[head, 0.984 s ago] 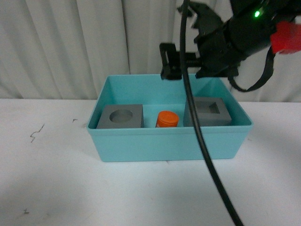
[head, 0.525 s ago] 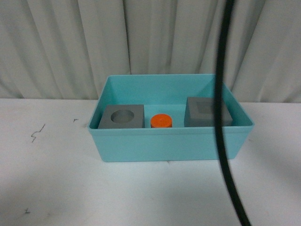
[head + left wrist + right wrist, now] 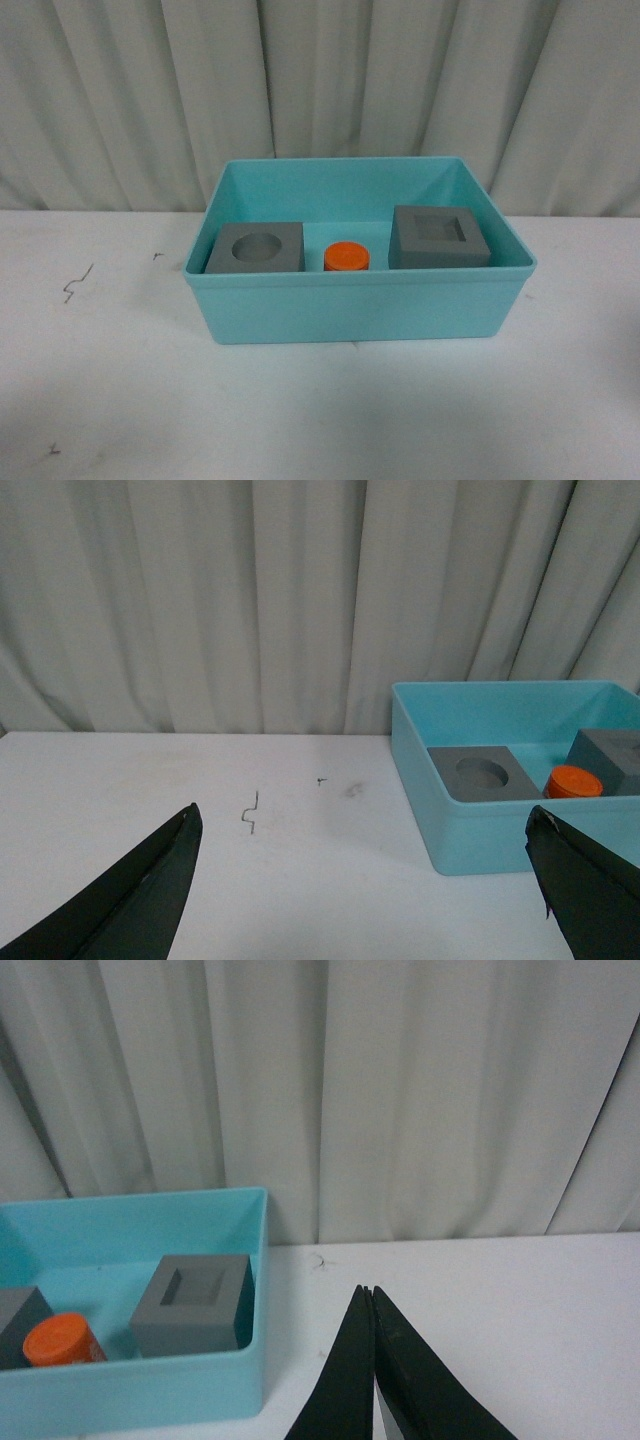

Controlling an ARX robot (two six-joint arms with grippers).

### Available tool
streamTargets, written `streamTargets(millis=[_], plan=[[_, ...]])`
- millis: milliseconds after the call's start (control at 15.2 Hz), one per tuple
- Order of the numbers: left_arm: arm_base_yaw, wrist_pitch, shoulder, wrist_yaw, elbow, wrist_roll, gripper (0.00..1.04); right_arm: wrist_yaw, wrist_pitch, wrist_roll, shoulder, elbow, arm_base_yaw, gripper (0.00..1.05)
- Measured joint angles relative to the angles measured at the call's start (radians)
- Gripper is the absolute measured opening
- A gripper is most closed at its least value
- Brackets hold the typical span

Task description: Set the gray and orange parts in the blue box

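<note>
Both gray cubes [image 3: 256, 249] [image 3: 440, 237] and the orange cylinder [image 3: 346, 257] between them sit inside the blue box [image 3: 360, 305], so the left gripper [image 3: 365, 880] hangs wide open and empty beside the box and the right gripper [image 3: 371, 1360] is closed on nothing, task seemingly finished.

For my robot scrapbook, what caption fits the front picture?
Two gray cubes and an orange cylinder sit inside the blue box on a white table.

No text, label or number is legible on anything here.
</note>
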Motion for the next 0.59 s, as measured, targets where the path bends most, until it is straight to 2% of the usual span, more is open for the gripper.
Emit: streamTargets(millis=[197, 328, 525, 590], plan=[[0.0, 0.0, 0.0, 0.0, 0.0, 0.0, 0.98, -0.041, -0.055, 0.0, -0.156, -0.084, -0.042, 0.02], [0.0, 0.0, 0.0, 0.0, 0.0, 0.0, 0.98, -0.125, -0.1, 0.0, -0.221, -0.115, -0.113, 0.02], [0.0, 0.0, 0.0, 0.0, 0.0, 0.0, 0.98, -0.133, -0.171, 0.0, -0.335, -0.148, -0.131, 0.02], [0.0, 0.0, 0.0, 0.0, 0.0, 0.0, 0.98, -0.133, -0.122, 0.0, -0.346, -0.179, -0.13, 0.02]])
